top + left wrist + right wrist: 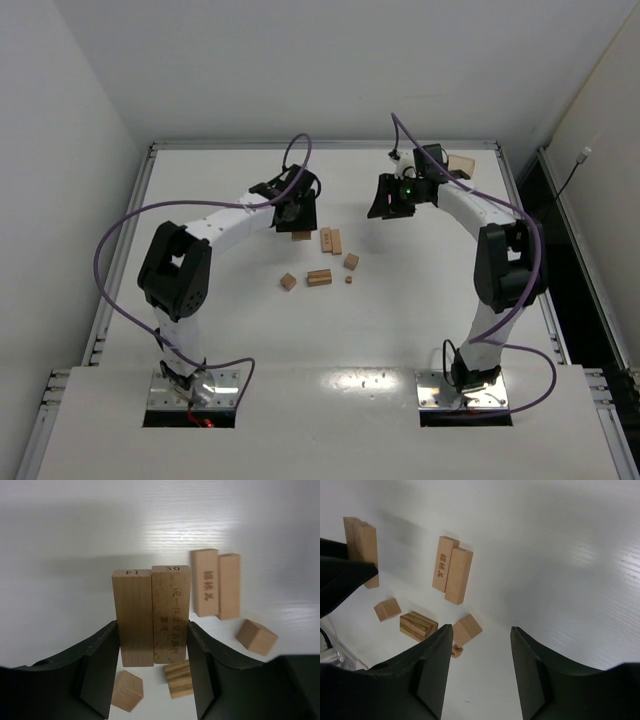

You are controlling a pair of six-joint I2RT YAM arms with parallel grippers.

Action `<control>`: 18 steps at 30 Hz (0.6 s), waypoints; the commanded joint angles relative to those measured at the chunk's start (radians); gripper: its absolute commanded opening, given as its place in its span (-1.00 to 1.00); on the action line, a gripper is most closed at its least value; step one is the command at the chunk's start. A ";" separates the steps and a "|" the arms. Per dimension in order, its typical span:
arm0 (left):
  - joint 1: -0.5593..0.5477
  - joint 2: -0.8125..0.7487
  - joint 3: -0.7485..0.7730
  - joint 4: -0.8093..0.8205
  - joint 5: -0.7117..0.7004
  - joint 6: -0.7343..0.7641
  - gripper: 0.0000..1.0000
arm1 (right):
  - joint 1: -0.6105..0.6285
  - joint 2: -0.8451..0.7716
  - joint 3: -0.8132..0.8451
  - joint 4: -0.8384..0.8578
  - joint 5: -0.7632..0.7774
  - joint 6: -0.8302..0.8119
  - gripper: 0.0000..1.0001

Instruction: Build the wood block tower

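Note:
My left gripper point(152, 645) is shut on two light wood bars point(151, 615) pressed side by side, marked 14 and 30; they stick out past its fingertips. From above, this gripper point(297, 215) sits left of centre with the bars point(301, 236) just below it. On the table lie a pair of bars point(330, 240), a cube point(351, 261), a striped block point(319, 278), another cube point(288, 282) and a tiny bit point(348, 280). My right gripper point(481, 630) is open and empty, hovering right of the pair of bars point(452, 570) and the cube point(466, 629).
A tan object point(461, 163) lies at the back right behind the right arm. Raised rails edge the white table point(420, 330) on the left, back and right. The loose blocks cluster in the middle between the two arms.

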 commanded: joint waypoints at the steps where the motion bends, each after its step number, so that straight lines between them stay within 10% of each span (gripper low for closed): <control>1: -0.035 -0.057 -0.006 -0.006 0.027 -0.031 -1.00 | 0.005 -0.074 0.000 0.012 0.009 -0.005 -0.07; 18: -0.096 0.094 0.115 -0.057 0.013 -0.088 -1.00 | 0.005 -0.084 -0.018 0.012 0.059 0.035 -0.07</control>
